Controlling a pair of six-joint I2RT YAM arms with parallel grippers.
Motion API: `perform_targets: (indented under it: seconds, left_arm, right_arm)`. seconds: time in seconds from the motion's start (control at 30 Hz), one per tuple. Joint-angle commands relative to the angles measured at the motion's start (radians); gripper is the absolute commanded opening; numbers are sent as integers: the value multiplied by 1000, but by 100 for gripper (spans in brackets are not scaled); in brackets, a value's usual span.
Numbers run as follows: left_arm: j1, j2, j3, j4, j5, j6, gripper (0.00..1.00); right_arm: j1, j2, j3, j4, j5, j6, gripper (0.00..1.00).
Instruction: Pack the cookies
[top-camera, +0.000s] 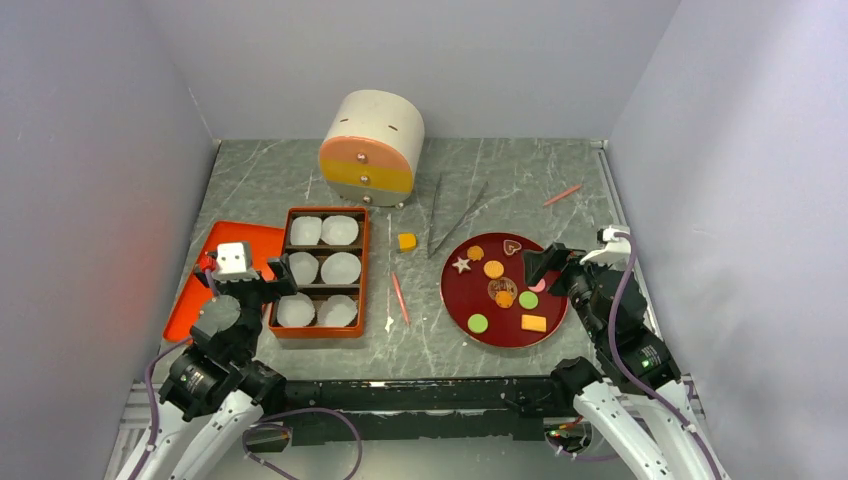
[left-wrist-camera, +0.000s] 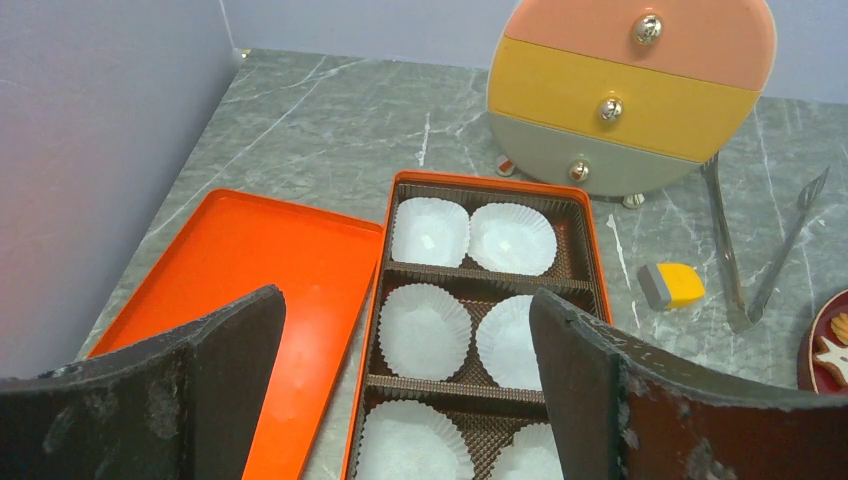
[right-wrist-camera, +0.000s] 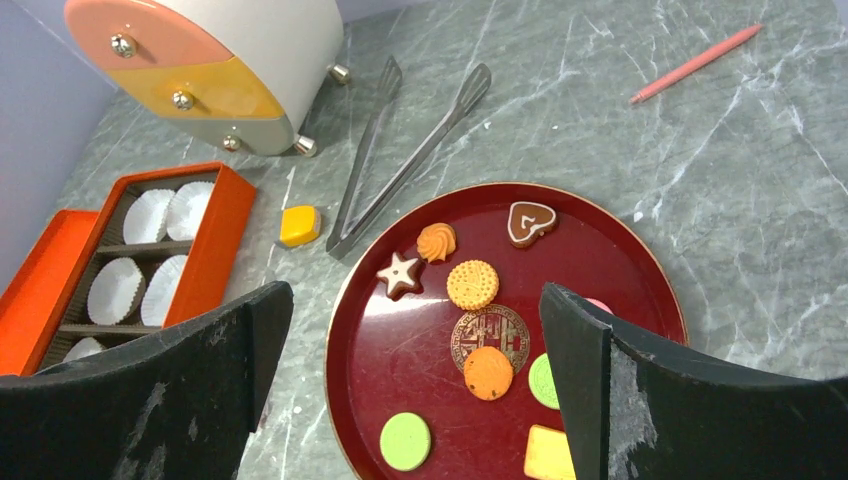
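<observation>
Several cookies (right-wrist-camera: 472, 285) beneath spread right fingers (right-wrist-camera: 620, 400)

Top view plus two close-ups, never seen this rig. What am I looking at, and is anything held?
Two robot arms share a table. The top view looks down from behind them; each close-up comes from a camera on one wrist, so the dark slabs are that arm's own fingers. The left gripper faces an orange box of paper liners, its lid alongside. The right gripper faces a red plate of cookies. Nearby: tongs, a drawer unit, a yellow block, two pink sticks. Both grippers are open, holding nothing.
</observation>
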Motion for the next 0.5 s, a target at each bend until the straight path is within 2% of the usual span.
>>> perform_targets:
  seconds: [0.0, 0.27, 0.47]
  left_arm:
    - [-1, 12, 24, 23, -4, 9, 97]
    - [-1, 27, 25, 26, 15, 9, 97]
    - [-1, 65, 27, 50, 150, 35, 97]
  right_arm:
    - [12, 5, 40, 27, 28, 0, 100]
    - [18, 43, 32, 42, 16, 20, 100]
    - [17, 206, 34, 80, 52, 63, 100]
